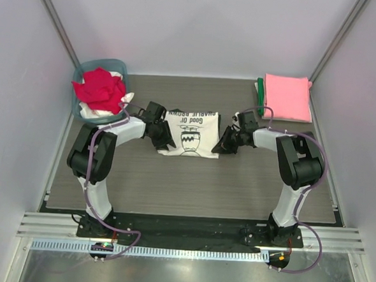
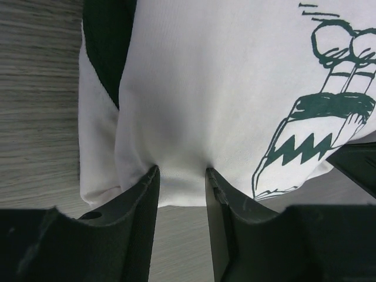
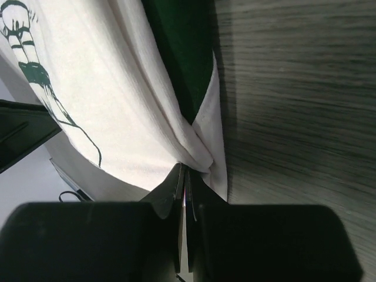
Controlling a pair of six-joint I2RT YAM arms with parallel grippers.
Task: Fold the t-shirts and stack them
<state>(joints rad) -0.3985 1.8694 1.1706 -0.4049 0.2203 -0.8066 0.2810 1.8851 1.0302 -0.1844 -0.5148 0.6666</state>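
Under the fingers of the left pincer (image 2: 182, 176) we lose the cream shirt's (image 2: 194, 100) hem; ahead and rightward, its print (image 2: 317, 117) is cut off by the edge.
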